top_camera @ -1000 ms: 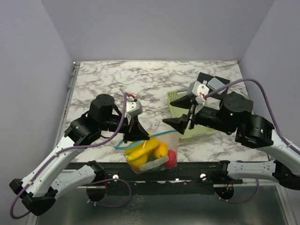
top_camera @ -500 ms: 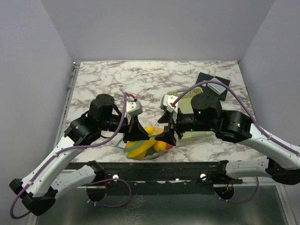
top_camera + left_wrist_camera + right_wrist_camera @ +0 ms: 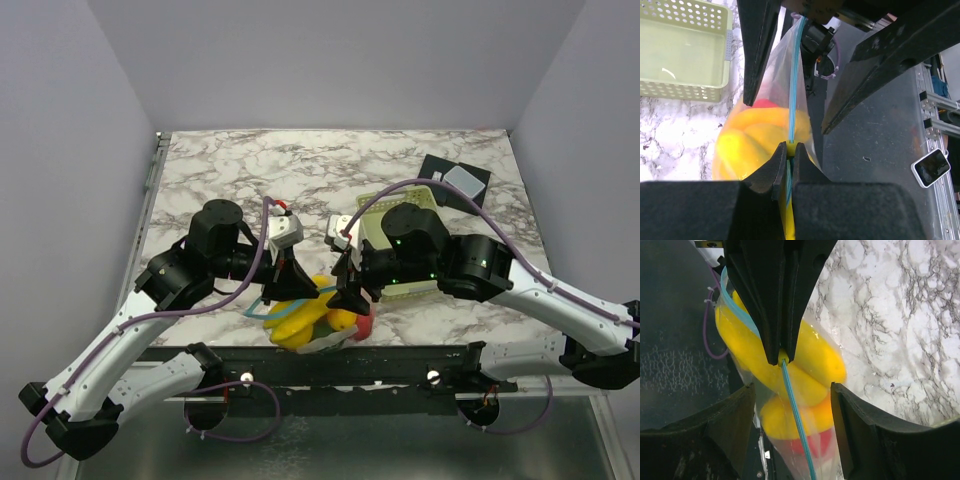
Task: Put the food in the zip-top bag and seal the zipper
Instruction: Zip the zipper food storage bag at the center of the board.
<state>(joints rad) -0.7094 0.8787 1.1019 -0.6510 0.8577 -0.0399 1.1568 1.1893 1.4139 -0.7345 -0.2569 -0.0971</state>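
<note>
The zip-top bag [image 3: 312,322] hangs over the table's near edge with the food inside: yellow bananas [image 3: 295,325], an orange-yellow piece [image 3: 343,320] and a red one [image 3: 364,326]. My left gripper [image 3: 287,287] is shut on the light blue zipper [image 3: 792,90] near its middle, fingertips pinched together [image 3: 789,146]. My right gripper [image 3: 345,292] is open, its fingers standing on either side of the zipper [image 3: 796,412] without touching it [image 3: 791,388]. In the right wrist view the yellow food [image 3: 815,360] and red food [image 3: 815,445] show through the bag.
The pale yellow-green perforated basket [image 3: 412,283] stands right of the bag, partly under my right arm; it also shows in the left wrist view [image 3: 685,50]. A black pad with a grey piece [image 3: 455,180] lies at the back right. The black front rail [image 3: 400,355] runs below the bag.
My right arm swung left from over the basket to the bag, and its open jaws now straddle the zipper. The left gripper kept its grip; the bag shifted slightly.
</note>
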